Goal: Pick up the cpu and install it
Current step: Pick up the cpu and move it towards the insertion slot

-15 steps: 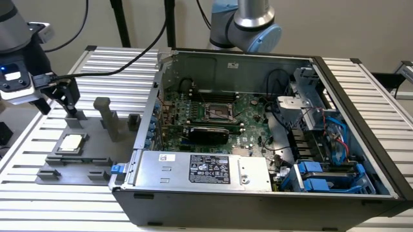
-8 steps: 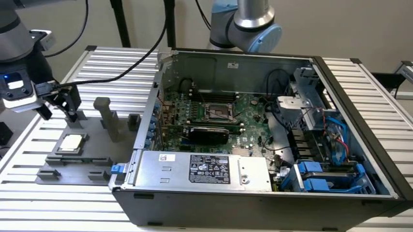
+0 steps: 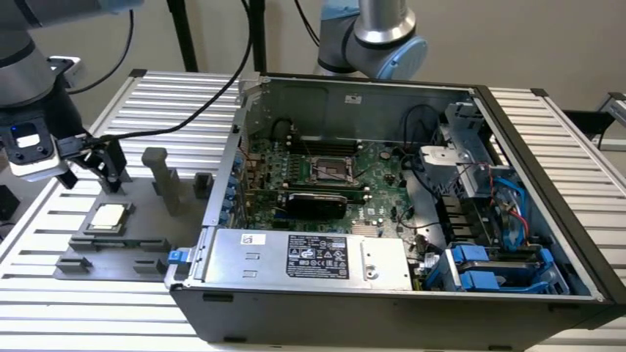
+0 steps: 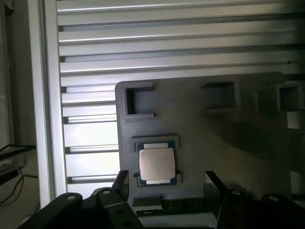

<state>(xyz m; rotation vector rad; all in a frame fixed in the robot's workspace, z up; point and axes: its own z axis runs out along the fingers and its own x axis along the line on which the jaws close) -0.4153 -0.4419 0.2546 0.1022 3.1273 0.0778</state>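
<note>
1. Sitting flat in a small holder on the grey tray [image 3: 146, 220], the cpu [image 3: 108, 215] has its pale metal top facing up.
2. The tray lies on the table [image 3: 98, 323] made of slats, on the exterior view's left, just beside the big open case [image 3: 391, 315].
3. The cpu looks about as wide as it is long, so I cannot pick out a long side. Its edges run the same way as the edges of the tray.
4. In the wrist view the cpu [image 4: 156, 164] sits square in its holder on the tray [image 4: 205, 138]. A thin dark rim of the holder shows at two ends of it.
5. The gripper [image 3: 93, 182] hangs over the tray, near the cpu and a bit above it. It does not touch the cpu.
6. The gripper's jaws are spread wide and hold nothing. In the wrist view the gripper [image 4: 165, 179] has one of its black fingers [image 4: 120, 183] on each side, with the cpu showing in the gap between them.
7. A grey post [image 3: 161, 180] stands up on the tray near the gripper.
8. Inside the case lies the green board [image 3: 382, 172]. The dark square socket [image 3: 333, 170] is on it, with no chip in it.
9. A long black card [image 3: 313, 200] sits on the board just beside the socket.
10. The cpu is well apart from the socket, outside the case.
</note>
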